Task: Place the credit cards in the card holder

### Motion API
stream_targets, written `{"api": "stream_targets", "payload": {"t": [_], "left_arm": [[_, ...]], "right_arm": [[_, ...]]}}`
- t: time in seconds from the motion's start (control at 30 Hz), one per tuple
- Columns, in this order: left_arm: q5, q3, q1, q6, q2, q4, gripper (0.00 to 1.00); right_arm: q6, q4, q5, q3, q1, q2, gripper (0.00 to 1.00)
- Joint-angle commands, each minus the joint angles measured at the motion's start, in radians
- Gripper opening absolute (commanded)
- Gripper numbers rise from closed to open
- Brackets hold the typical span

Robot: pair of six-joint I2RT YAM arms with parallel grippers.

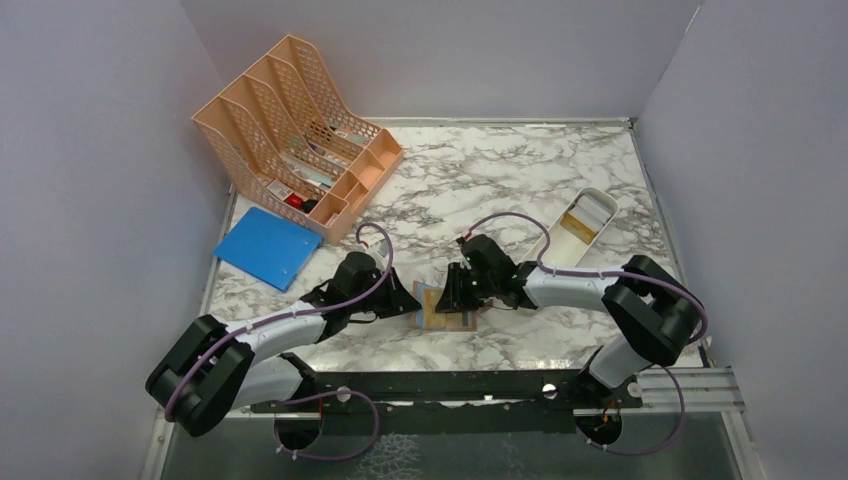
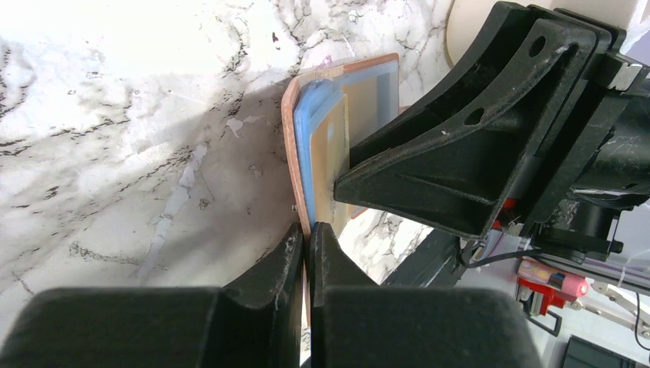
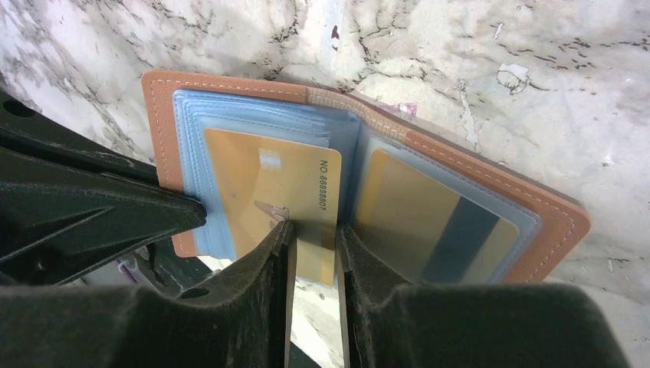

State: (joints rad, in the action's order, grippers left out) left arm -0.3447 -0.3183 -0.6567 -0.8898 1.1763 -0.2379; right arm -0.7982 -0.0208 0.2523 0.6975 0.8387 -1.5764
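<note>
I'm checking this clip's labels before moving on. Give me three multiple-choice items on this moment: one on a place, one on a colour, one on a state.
1. Where is the card holder?
A. in a white tray
B. on the table, between the left gripper and the right gripper
C. in a mesh organiser

2. What colour is the flat folder?
A. blue
B. red
C. green

3. What state is the card holder in?
A. snapped shut
B. open, with gold cards showing
C. closed and face down

Answers:
1 B: the top view shows it on the marble with both arms' fingertips meeting at it.
2 A: the top view shows it plainly blue.
3 B: the right wrist view shows both lined halves spread, with a gold card in each.
</note>
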Motion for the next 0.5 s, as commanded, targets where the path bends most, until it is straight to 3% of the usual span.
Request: {"api": "stream_targets", "payload": {"t": [0.0, 0.1, 0.23, 0.33, 0.47], "left_arm": [[-0.052, -0.003, -0.005, 0.001, -0.007, -0.067, 0.02], [-0.041, -0.006, -0.005, 0.011, -0.016, -0.050, 0.00], [-0.029, -0.023, -0.004, 0.032, -0.023, -0.012, 0.00], [-0.018, -0.043, -0.004, 0.048, -0.028, 0.025, 0.00], [-0.019, -0.061, -0.004, 0.057, -0.040, 0.043, 0.00]], "right_arm": [[-0.009, -0.033, 0.019, -0.013, 0.010, 0.001, 0.30], [0.004, 0.030, -0.023, 0.001, 0.010, 0.029, 0.38], [0.027, 0.119, -0.081, 0.018, 0.010, 0.094, 0.42], [0.038, 0.150, -0.104, 0.023, 0.010, 0.132, 0.41], [0.053, 0.144, -0.116, 0.025, 0.010, 0.137, 0.31]]}}
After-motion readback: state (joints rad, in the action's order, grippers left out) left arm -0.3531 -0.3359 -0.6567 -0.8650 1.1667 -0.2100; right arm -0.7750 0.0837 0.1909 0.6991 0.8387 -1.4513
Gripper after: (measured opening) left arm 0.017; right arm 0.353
